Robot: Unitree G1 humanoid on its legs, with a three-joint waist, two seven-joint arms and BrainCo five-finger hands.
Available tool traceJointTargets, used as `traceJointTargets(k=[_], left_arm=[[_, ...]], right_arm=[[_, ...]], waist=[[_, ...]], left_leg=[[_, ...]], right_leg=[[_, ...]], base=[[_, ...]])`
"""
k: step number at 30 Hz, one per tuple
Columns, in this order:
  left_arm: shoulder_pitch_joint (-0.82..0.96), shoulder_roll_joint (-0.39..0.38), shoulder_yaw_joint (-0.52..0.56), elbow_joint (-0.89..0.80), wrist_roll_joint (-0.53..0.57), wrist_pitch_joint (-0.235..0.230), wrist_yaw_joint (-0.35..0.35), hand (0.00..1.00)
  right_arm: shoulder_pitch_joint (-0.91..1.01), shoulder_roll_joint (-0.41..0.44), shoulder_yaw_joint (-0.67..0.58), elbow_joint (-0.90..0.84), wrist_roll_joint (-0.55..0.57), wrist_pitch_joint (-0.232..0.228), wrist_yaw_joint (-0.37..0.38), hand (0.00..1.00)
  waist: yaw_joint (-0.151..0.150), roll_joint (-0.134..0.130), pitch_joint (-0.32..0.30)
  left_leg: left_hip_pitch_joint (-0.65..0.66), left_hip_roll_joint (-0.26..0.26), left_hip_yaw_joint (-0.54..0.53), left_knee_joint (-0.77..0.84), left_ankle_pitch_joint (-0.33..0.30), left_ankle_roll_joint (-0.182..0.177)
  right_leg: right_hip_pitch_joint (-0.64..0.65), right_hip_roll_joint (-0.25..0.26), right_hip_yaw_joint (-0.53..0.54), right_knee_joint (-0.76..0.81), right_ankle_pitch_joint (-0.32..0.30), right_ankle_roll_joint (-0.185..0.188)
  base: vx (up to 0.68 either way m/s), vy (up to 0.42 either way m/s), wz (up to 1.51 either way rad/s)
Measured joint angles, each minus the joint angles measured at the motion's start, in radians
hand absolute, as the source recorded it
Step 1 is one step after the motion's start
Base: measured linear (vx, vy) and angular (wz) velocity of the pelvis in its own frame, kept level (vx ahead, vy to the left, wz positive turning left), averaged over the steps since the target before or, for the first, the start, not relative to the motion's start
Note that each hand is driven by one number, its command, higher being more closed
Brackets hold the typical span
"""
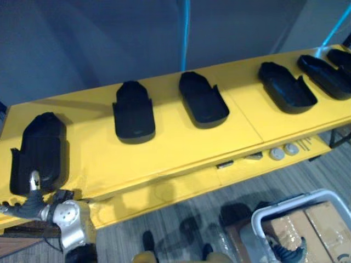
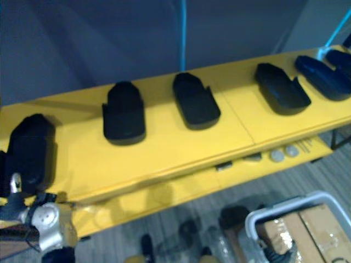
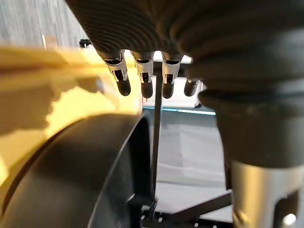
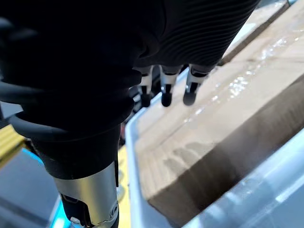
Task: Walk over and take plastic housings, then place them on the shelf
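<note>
Black housings (image 1: 133, 112) lie in a row along the yellow shelf (image 1: 181, 148). Each one's long side runs from the front edge to the back edge, thin end to the back. The left-end housing (image 1: 39, 150) sits by the front edge. The left hand (image 1: 33, 200) is just at its near end, fingers straight, holding nothing. The right hand (image 4: 164, 90) hangs with loose fingers over a bin (image 1: 263, 216) with cardboard boxes (image 1: 312, 222) inside.
</note>
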Motion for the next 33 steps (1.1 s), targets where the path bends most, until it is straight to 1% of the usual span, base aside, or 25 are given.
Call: traceJointTargets(k=[3, 6, 9, 10, 12, 20, 22, 25, 26, 28, 33], left_arm=[[-0.026, 0.020, -0.007, 0.017, -0.001, 0.000, -0.001, 0.00], [-0.048, 0.021, -0.013, 0.036, -0.002, 0.000, 0.000, 0.00], [-0.063, 0.022, -0.027, 0.037, -0.005, 0.000, 0.000, 0.00], [-0.073, 0.027, -0.028, 0.038, -0.031, 0.000, 0.000, 0.00], [-0.085, 0.040, -0.028, 0.050, -0.040, 0.001, 0.001, 0.00], [-0.127, 0.055, -0.028, 0.062, -0.042, 0.000, 0.024, 0.00], [-0.145, 0.057, -0.028, 0.072, -0.061, -0.001, 0.033, 0.00], [-0.171, 0.082, -0.027, 0.095, -0.078, -0.005, 0.039, 0.00], [-0.181, 0.098, -0.025, 0.112, -0.078, -0.005, 0.040, 0.00], [-0.200, 0.107, -0.017, 0.114, -0.078, -0.005, 0.048, 0.00], [-0.237, 0.157, 0.005, 0.160, -0.080, -0.009, 0.077, 0.00]], right_arm=[[-0.002, -0.002, 0.000, 0.000, 0.000, 0.000, 0.001, 0.00], [-0.004, -0.004, 0.001, 0.000, 0.000, 0.001, 0.003, 0.00], [-0.005, -0.008, 0.002, 0.000, 0.000, 0.013, 0.003, 0.00], [-0.007, -0.009, 0.003, 0.000, 0.000, 0.015, 0.003, 0.00], [-0.007, -0.013, 0.010, 0.001, 0.000, 0.016, 0.003, 0.00], [-0.003, -0.033, 0.015, 0.041, 0.001, 0.018, 0.003, 0.00], [0.002, -0.034, 0.015, 0.043, 0.001, 0.018, 0.003, 0.00], [0.003, -0.040, 0.016, 0.043, 0.001, 0.018, 0.003, 0.00], [0.003, -0.043, 0.016, 0.044, 0.001, 0.018, 0.003, 0.00], [0.003, -0.048, 0.016, 0.044, 0.001, 0.018, 0.003, 0.00], [0.003, -0.049, 0.019, 0.044, 0.001, 0.018, 0.002, 0.00]], waist=[[-0.004, 0.001, 0.016], [-0.006, 0.001, 0.017], [-0.006, 0.002, 0.026], [-0.006, 0.002, 0.035], [-0.009, 0.000, 0.043], [-0.015, -0.001, 0.044], [-0.017, -0.002, 0.045], [-0.018, -0.002, 0.045], [-0.018, -0.003, 0.046], [-0.017, -0.008, 0.060], [-0.017, -0.026, 0.073]], left_leg=[[-0.002, 0.004, 0.001, 0.000, -0.002, -0.003], [-0.005, 0.004, 0.002, 0.000, -0.005, -0.004], [-0.007, 0.004, 0.004, 0.000, -0.008, -0.005], [-0.007, 0.004, 0.005, 0.000, -0.008, -0.005], [-0.009, 0.006, 0.009, 0.000, -0.007, -0.006], [-0.023, 0.008, 0.029, 0.000, -0.007, -0.006], [-0.025, 0.008, 0.029, 0.000, -0.006, -0.005], [-0.039, 0.010, 0.029, 0.000, -0.004, -0.004], [-0.045, 0.010, 0.029, 0.000, -0.001, -0.003], [-0.045, 0.009, 0.029, 0.000, 0.003, 0.000], [-0.048, 0.008, 0.028, 0.000, 0.005, 0.000]], right_leg=[[-0.003, 0.003, 0.001, 0.000, -0.003, -0.005], [-0.007, 0.004, 0.001, 0.000, -0.005, -0.006], [-0.010, 0.004, 0.003, 0.000, -0.006, -0.006], [-0.011, 0.004, 0.004, 0.000, -0.006, -0.006], [-0.018, 0.005, 0.013, 0.002, -0.004, -0.004], [-0.056, 0.005, 0.045, 0.031, -0.003, -0.003], [-0.060, 0.005, 0.045, 0.034, -0.003, -0.003], [-0.077, 0.006, 0.048, 0.041, -0.003, -0.003], [-0.086, 0.006, 0.049, 0.043, -0.003, -0.002], [-0.089, 0.005, 0.050, 0.051, -0.003, -0.002], [-0.092, 0.005, 0.049, 0.052, -0.002, -0.002]], base=[[0.01, -0.007, -0.01], [0.00, 0.000, 0.00], [0.00, 0.000, 0.00], [0.00, 0.000, 0.00], [0.00, -0.012, -0.08], [-0.01, 0.009, -0.07], [-0.02, 0.003, 0.00], [-0.05, 0.005, -0.01], [-0.04, 0.007, 0.00], [-0.02, 0.004, 0.00], [0.00, 0.000, 0.00]])
